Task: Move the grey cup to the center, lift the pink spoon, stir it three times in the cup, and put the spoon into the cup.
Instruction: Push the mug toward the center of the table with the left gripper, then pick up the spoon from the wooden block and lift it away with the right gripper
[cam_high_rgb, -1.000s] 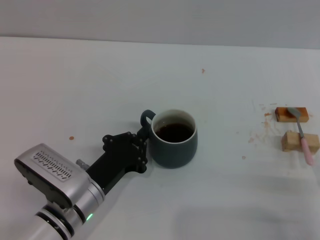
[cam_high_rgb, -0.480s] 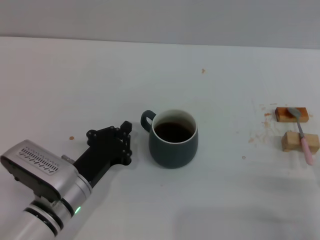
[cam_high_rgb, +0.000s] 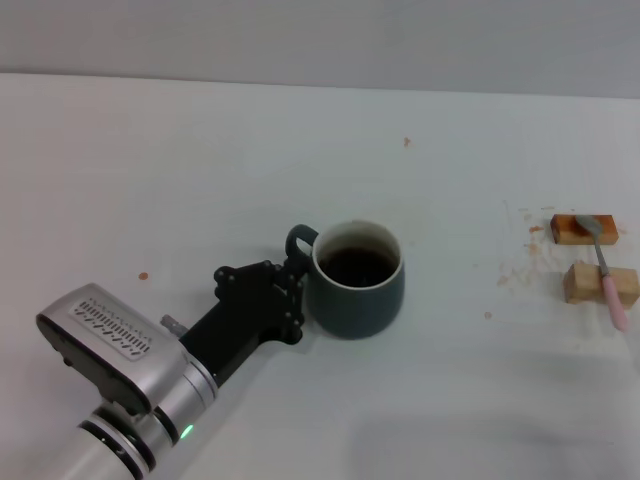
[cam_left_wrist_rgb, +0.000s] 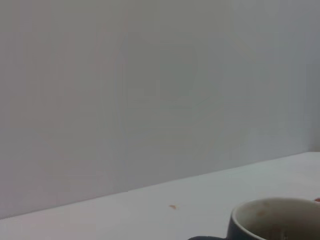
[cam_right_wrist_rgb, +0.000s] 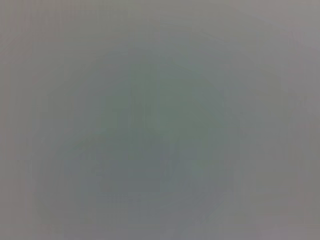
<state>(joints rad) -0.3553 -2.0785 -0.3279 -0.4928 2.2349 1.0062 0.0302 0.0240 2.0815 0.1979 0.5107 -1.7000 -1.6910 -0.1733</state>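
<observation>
The grey cup (cam_high_rgb: 357, 280), holding dark liquid, stands near the middle of the table with its handle toward the left. My left gripper (cam_high_rgb: 293, 288) is pressed up against the cup's handle side, black against the dark mug. The cup's rim (cam_left_wrist_rgb: 274, 219) also shows in the left wrist view. The pink spoon (cam_high_rgb: 604, 270) lies far to the right, resting across two small wooden blocks, with its metal bowl on the farther block. My right gripper is out of view, and its wrist view shows only blank grey.
An orange-brown block (cam_high_rgb: 580, 229) and a tan block (cam_high_rgb: 585, 283) carry the spoon near the table's right edge. Small brown stains and crumbs (cam_high_rgb: 515, 268) dot the white table (cam_high_rgb: 200, 170) beside them. A grey wall runs behind the table.
My left gripper, which had drawn back to the left half a second ago, has come right again to the cup's handle. The cup now sits slightly farther right.
</observation>
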